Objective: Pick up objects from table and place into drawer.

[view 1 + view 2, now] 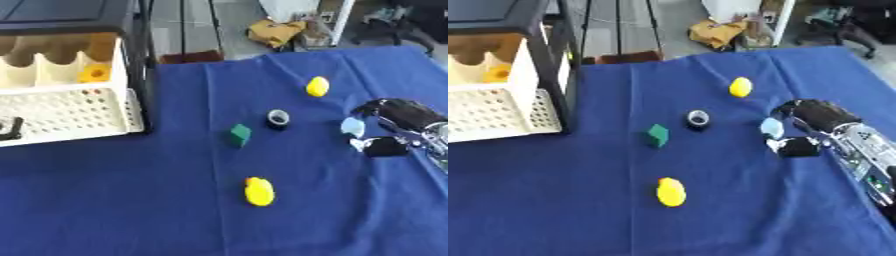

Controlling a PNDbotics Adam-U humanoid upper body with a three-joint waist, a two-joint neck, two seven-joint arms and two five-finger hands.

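Yellow duck (259, 192) on blue tablecloth (131, 200), cluttered floor (219, 25) beyond.

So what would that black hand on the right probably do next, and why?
Probably carry the pale blue object left toward the white drawer. The right hand seems already curled round it above the blue cloth, and the drawer stands open at the far left, with a yellow thing already inside.

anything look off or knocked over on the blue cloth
Nothing stands out. The yellow duck, green block, black tape roll and yellow lemon-shaped toy lie apart on the flat blue tablecloth; the right hand curls round a pale blue object.
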